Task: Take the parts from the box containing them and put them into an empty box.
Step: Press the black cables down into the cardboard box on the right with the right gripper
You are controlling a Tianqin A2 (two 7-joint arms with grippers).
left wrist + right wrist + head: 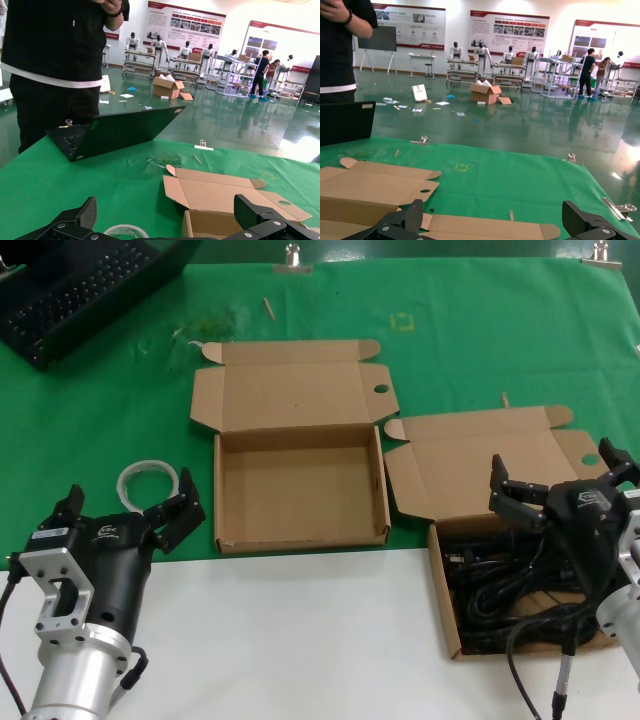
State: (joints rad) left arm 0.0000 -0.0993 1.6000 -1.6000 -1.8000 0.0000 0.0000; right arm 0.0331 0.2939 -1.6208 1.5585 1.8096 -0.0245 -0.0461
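Right end effector (pixel 556 483) held apart over tangled cords (pixel 510 590) at counter's right edge; several could be snagged together.

I was driving the rig inside a big robotics exhibition or demo hall, not a home or office. Beyond my green-covered table (pixel 60 185) stretched a glossy green floor (pixel 520 130) that mirrored the ceiling lights. Large printed display boards (pixel 186 27) lined the far white wall, and several white humanoid robots (pixel 509 54) stood on stands in a row in front of them. Cardboard cartons (pixel 167 86) and scattered papers lay on the floor. Visitors (pixel 589 67) gathered by metal racks further back. An open laptop (pixel 112 131) sat on my table, with a person in black (pixel 55 65) standing just behind it.
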